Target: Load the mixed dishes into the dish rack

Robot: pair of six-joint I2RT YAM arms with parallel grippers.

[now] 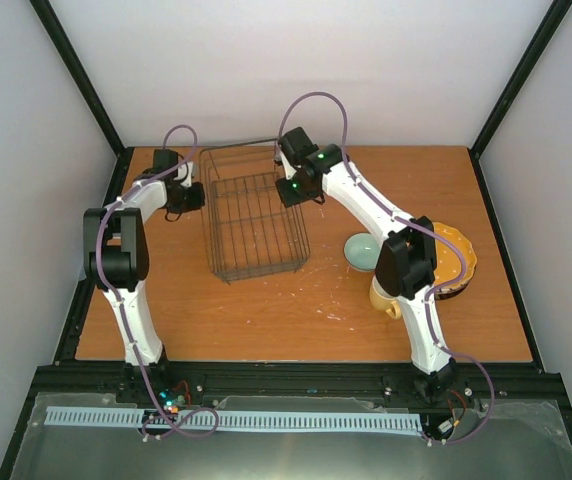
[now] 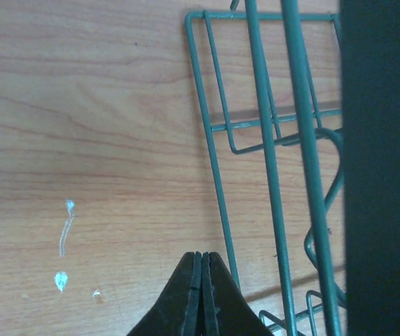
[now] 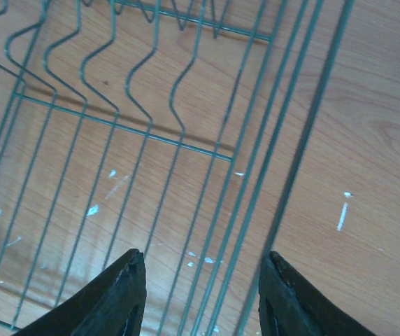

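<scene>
Over the dish rack (image 1: 256, 225), at its right edge, the right jaws hang open, nothing held; left jaws sit clamped together beside it, above the worktop (image 1: 296, 320).

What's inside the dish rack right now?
The dish rack holds no dishes; only wooden table shows through its wires. The open right gripper covers part of its right edge from above; its wrist view shows only wire and wood there.

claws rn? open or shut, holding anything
left claw: shut, empty, beside the rack.
right claw: open, empty, above the rack's rim.
</scene>
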